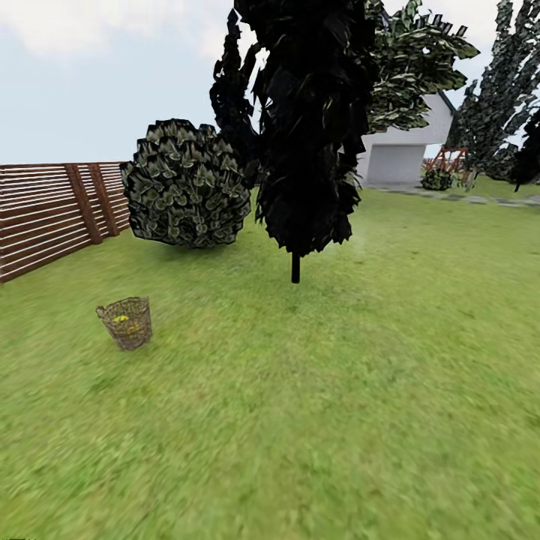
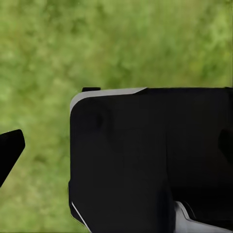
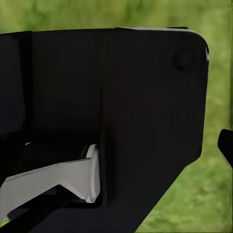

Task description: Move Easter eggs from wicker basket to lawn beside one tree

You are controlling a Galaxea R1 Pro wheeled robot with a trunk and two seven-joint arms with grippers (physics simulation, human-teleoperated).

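Approach to the basket, no egg yet lifted.

The wicker basket (image 1: pixel 125 322) stands on the lawn (image 1: pixel 337 420), left of a dark-trunked tree (image 1: pixel 295 267), with yellow glimpsed inside; the egg count cannot be made out. A drive closer is called for. Each claw is open and empty.

A brown-tan woven wicker basket (image 1: pixel 125 322) showing yellow inside sits on mottled green lawn (image 1: pixel 337 420) beside a brown slatted fence (image 1: pixel 52 214).
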